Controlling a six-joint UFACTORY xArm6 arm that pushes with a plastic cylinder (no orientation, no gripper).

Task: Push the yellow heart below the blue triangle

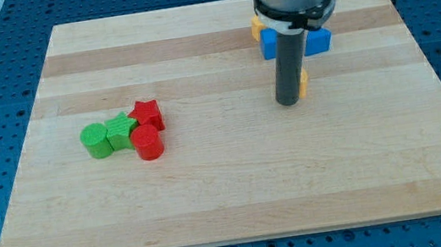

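My tip (289, 102) rests on the board right of centre. A yellow block (305, 82) peeks out just behind the rod on its right side, touching or nearly touching it; its shape is mostly hidden. Above it, two blue blocks sit either side of the rod, one on the left (269, 44) and one on the right (319, 40); the arm partly covers them and I cannot make out their shapes. Another yellow block (256, 26) shows at the arm's left edge near the view's top.
A cluster lies at the view's left: a green cylinder (96, 141), a green star-like block (121, 130), a red star (148, 114) and a red cylinder (147, 142). The wooden board (230, 199) ends on blue perforated table.
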